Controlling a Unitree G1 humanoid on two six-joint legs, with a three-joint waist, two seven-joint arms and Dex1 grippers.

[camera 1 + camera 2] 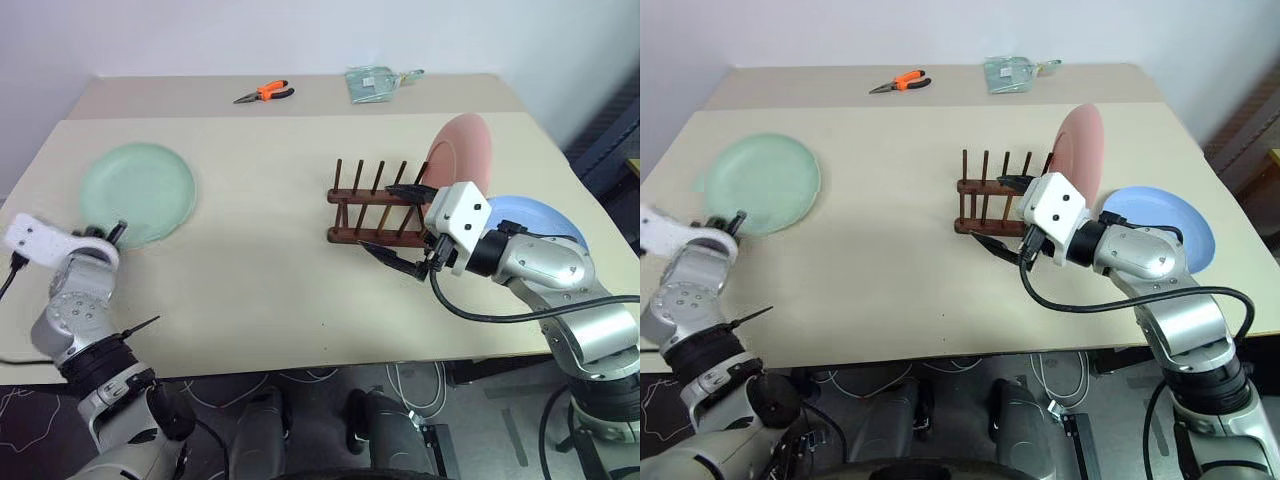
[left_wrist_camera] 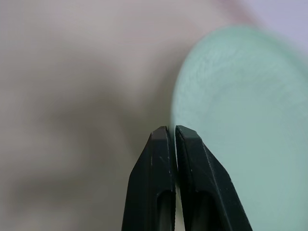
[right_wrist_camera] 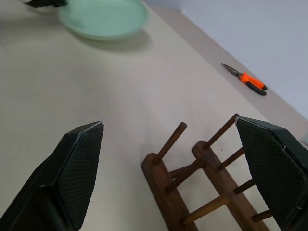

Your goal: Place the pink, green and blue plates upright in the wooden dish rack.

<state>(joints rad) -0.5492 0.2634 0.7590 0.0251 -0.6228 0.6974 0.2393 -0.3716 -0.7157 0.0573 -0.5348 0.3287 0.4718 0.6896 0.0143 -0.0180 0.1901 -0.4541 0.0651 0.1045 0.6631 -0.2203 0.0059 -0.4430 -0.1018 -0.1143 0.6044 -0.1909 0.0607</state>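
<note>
Pink plate upright in wooden dish rack, blue plate flat just right of it, green plate held up far left over counter; left gripper pinched shut at green rim, right gripper wide open, empty, beside rack.

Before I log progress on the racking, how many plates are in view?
3. The pink plate stands upright in the wooden rack; the blue plate lies flat beside the rack; the green plate is held up by the left gripper.
</note>
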